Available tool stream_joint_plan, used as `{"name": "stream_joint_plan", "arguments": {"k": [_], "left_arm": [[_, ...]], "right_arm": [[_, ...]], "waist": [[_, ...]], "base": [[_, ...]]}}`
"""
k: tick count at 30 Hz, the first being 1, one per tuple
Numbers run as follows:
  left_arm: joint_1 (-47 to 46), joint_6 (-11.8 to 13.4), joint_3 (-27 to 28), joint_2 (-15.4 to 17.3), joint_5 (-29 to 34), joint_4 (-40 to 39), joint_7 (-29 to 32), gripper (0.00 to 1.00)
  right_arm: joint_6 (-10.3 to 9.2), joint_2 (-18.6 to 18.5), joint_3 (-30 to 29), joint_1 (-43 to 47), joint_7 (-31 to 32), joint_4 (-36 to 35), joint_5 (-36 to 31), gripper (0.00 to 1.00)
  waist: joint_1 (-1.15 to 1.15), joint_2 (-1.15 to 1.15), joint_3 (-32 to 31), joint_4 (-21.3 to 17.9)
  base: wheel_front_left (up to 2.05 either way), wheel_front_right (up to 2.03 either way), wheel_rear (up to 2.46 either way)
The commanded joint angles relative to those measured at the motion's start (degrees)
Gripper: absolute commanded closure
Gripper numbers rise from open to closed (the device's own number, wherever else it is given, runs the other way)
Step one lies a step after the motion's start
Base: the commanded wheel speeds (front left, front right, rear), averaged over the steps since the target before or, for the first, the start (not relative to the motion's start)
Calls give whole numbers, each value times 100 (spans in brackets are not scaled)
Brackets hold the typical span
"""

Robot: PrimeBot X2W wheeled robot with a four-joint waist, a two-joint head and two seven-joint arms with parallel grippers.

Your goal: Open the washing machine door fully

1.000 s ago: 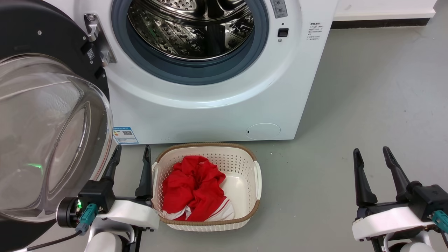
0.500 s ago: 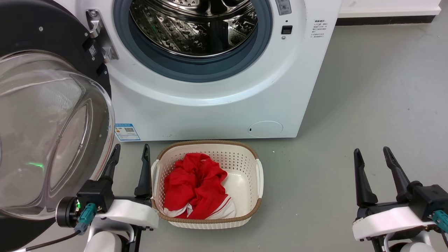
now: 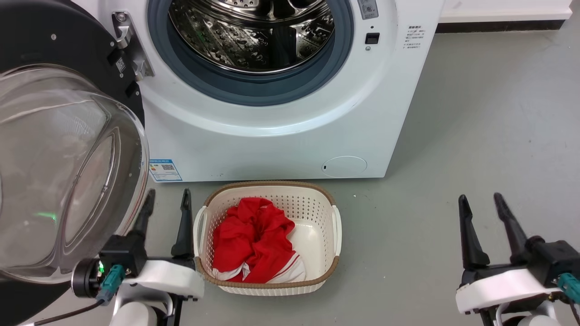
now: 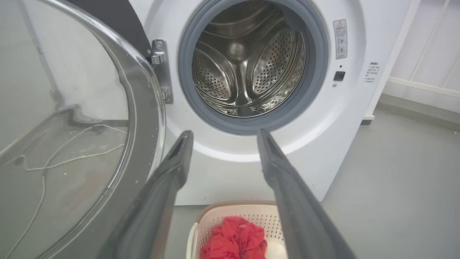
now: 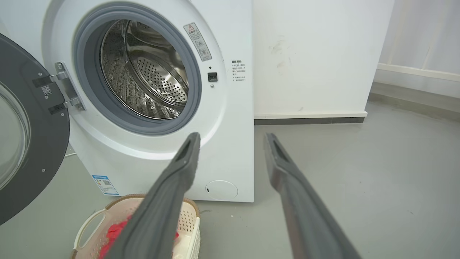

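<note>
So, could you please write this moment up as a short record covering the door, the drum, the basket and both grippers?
door: swung wide open on its hinge, at the robot's left
washing machine: white, front facing the robot
drum: opening uncovered, nothing seen inside
basket: on the floor in front of the machine, holding a red cloth
left gripper: open, holding nothing, between door glass and basket; contact with the glass unclear
right gripper: open, holding nothing, above the floor, apart from the machine

Head: high, looking steeply down, close to the washing machine [image 3: 272, 149].
Wrists: low, facing its drum [image 4: 248, 72].
Shared: basket [image 3: 272, 184].
</note>
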Motion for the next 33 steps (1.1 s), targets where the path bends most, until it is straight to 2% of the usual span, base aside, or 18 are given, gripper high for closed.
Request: {"name": "stream_joint_plan", "arguments": {"k": [1, 3, 18, 33], "left_arm": [[12, -2, -1, -2, -2, 34, 1, 100], [88, -3, -4, -18, -14, 150, 28, 100], [74, -92, 159, -54, -1685, 205, 471, 100], [92, -169, 259, -82, -3095, 218, 809, 100]], "right_arm": [[0, 0, 2, 7, 1, 32, -1, 100], [0, 1, 17, 67, 4, 137, 5, 100], [0, -98, 51, -56, 240, 348, 1829, 100], [-1, -157, 44, -163, 470, 541, 3323, 100]], "waist": [[0, 0, 0, 0], [0, 0, 0, 0], [0, 0, -60, -1], [0, 0, -119, -3]], "base": [[0, 0, 0], [0, 0, 0], [0, 0, 0], [0, 0, 0]]}}
